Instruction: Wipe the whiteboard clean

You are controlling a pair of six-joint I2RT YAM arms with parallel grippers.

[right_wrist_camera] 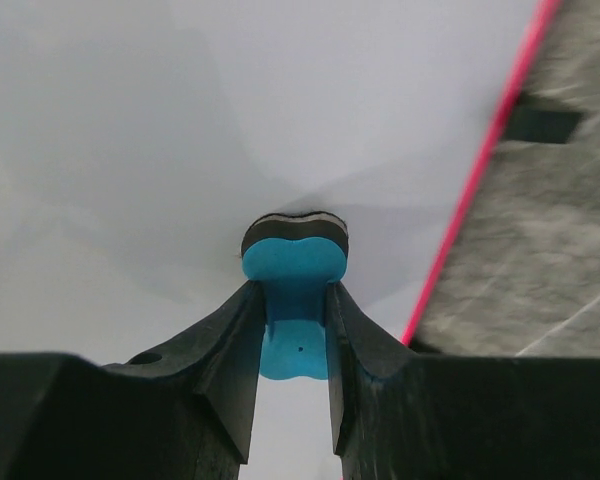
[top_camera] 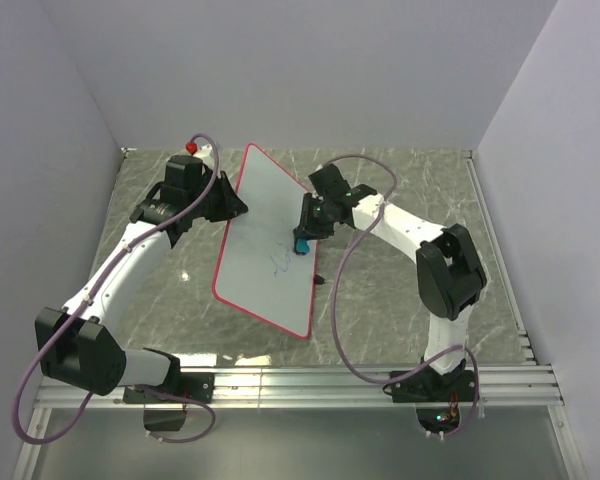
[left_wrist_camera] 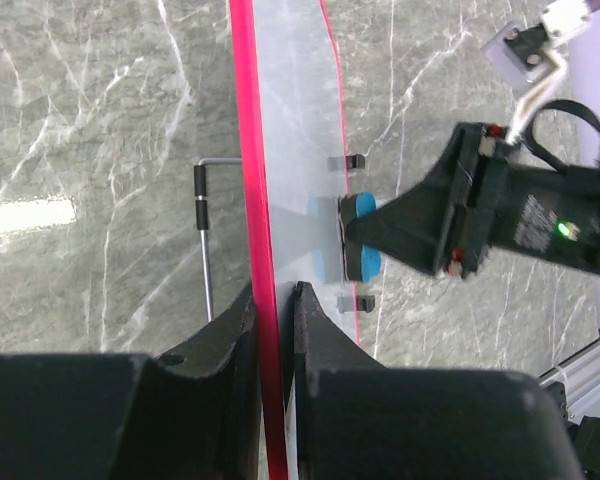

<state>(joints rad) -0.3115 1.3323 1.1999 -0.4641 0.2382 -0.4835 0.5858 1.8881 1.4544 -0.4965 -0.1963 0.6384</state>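
Note:
The whiteboard (top_camera: 265,240), white with a red-pink rim, stands tilted on the marble table, with blue scribbles (top_camera: 279,259) near its middle. My left gripper (top_camera: 230,205) is shut on the board's left rim (left_wrist_camera: 264,300); both black fingers clamp the red edge. My right gripper (top_camera: 305,232) is shut on a small blue eraser (right_wrist_camera: 295,290) and presses its dark felt pad flat against the white face (right_wrist_camera: 180,120). The eraser (top_camera: 301,244) sits just right of the scribbles, close to the board's right rim. It also shows in the left wrist view (left_wrist_camera: 358,250).
A bent metal rod with a black sleeve (left_wrist_camera: 202,225) lies on the table behind the board. A red knob (top_camera: 191,147) sits at the far left. Two black clips (left_wrist_camera: 352,161) are on the board's right edge. Grey walls enclose the table; an aluminium rail (top_camera: 310,385) runs along the near edge.

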